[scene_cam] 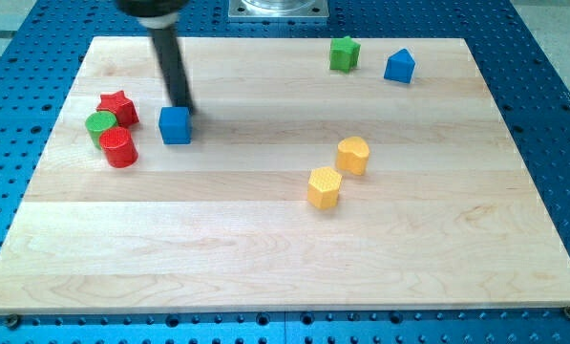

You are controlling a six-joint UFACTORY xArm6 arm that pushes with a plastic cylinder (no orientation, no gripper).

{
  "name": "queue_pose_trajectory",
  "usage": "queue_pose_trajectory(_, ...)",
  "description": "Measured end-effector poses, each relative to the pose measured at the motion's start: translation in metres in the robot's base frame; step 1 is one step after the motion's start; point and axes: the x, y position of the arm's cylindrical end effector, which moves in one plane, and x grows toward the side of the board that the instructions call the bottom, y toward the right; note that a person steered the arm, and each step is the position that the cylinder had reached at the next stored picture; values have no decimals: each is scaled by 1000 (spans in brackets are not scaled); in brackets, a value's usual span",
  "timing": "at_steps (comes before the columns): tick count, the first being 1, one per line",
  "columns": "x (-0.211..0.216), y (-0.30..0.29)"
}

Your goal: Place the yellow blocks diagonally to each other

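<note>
Two yellow blocks sit right of the board's middle. The yellow hexagonal block (324,187) lies lower left. The other yellow block (353,155), rounded on one side, lies just up and right of it, corner to corner and almost touching. My tip (182,106) is far to their left, at the upper left of the board. It stands right behind the blue cube (175,125), at its top edge.
A red star (118,106), a green cylinder (100,125) and a red cylinder (119,148) cluster at the left edge. A green star-like block (344,53) and a blue house-shaped block (399,66) sit at the top right. The wooden board (285,268) lies on a blue perforated table.
</note>
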Motion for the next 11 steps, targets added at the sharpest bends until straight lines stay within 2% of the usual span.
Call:
queue_pose_trajectory(1,42,101)
queue_pose_trajectory(2,55,201)
queue_pose_trajectory(3,55,268)
queue_pose_trajectory(4,52,313)
queue_pose_trajectory(5,60,332)
queue_pose_trajectory(6,88,332)
queue_pose_trajectory(7,97,331)
queue_pose_trajectory(8,97,299)
queue_pose_trajectory(9,97,255)
queue_pose_trajectory(11,97,111)
